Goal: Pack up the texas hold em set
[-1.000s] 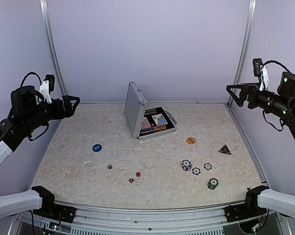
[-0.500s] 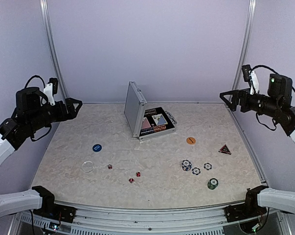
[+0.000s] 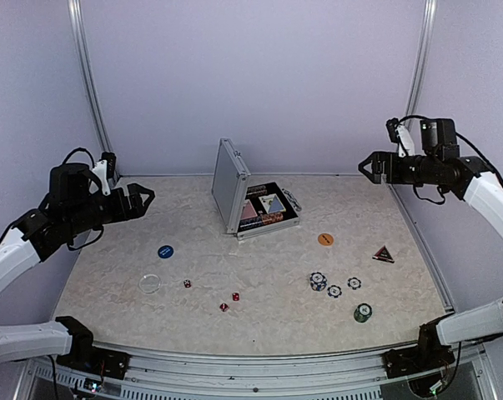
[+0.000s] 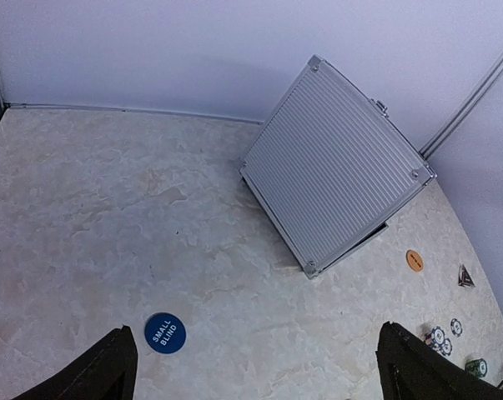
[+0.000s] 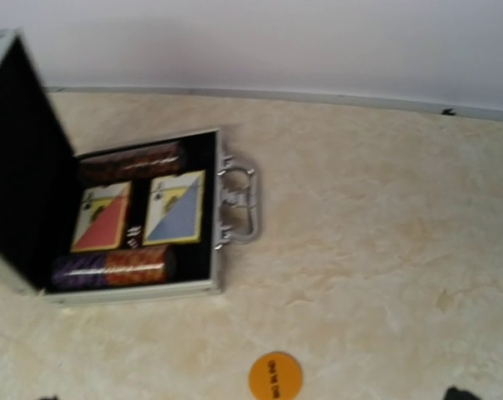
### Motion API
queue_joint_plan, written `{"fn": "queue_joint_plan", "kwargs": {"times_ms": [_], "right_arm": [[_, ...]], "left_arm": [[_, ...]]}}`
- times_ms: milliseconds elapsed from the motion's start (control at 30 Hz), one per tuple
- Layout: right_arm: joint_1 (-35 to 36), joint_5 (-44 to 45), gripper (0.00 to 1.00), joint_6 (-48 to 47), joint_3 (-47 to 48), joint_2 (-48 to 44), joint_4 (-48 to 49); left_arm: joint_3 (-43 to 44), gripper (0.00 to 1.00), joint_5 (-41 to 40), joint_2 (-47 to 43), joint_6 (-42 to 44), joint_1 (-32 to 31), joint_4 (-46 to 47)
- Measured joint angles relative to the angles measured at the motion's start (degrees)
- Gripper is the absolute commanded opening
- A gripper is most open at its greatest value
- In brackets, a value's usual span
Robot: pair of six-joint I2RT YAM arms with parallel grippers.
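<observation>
The ribbed silver case (image 3: 229, 185) stands open at the table's back centre, lid upright. In the right wrist view its black tray (image 5: 213, 208) holds a red deck (image 5: 101, 217), a blue deck (image 5: 174, 207) and two rows of chips (image 5: 109, 268). Loose on the table lie a blue disc (image 3: 165, 251), a clear ring (image 3: 150, 283), three red dice (image 3: 223, 307), an orange disc (image 3: 325, 239), a dark triangle (image 3: 383, 255), striped chips (image 3: 334, 291) and a green stack (image 3: 363, 312). My left gripper (image 3: 144, 202) hovers open at the left. High at the right, my right gripper (image 3: 366, 167) is also open and empty.
Metal frame posts (image 3: 85, 83) stand at the back corners and purple walls close in the table. The case's handle (image 5: 238, 204) points toward the right side. The left wrist view shows the lid's ribbed back (image 4: 334, 162) and the blue disc (image 4: 165, 332) near my left finger.
Both arms have swung inward over the table, the left one rightward and the right one leftward. Both grippers stay open and nothing on the table has moved.
</observation>
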Motion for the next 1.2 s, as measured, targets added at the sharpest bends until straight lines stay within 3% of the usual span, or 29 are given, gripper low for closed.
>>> {"fn": "queue_joint_plan", "kwargs": {"times_ms": [433, 833, 1200], "right_arm": [[4.5, 8.4, 1.0, 2.3, 8.8, 17.2, 2.0], [8.0, -0.3, 0.99, 1.4, 17.2, 34.8, 9.5], [12.0, -7.1, 0.71, -4.4, 23.9, 47.4, 11.7]], "left_arm": [[-1.7, 0.99, 0.2, 1.5, -3.6, -2.4, 3.5], [-3.3, 0.99, -0.1, 1.2, -4.6, -4.8, 4.2], [-3.5, 0.99, -0.7, 0.5, -5.0, -6.2, 4.2]]}}
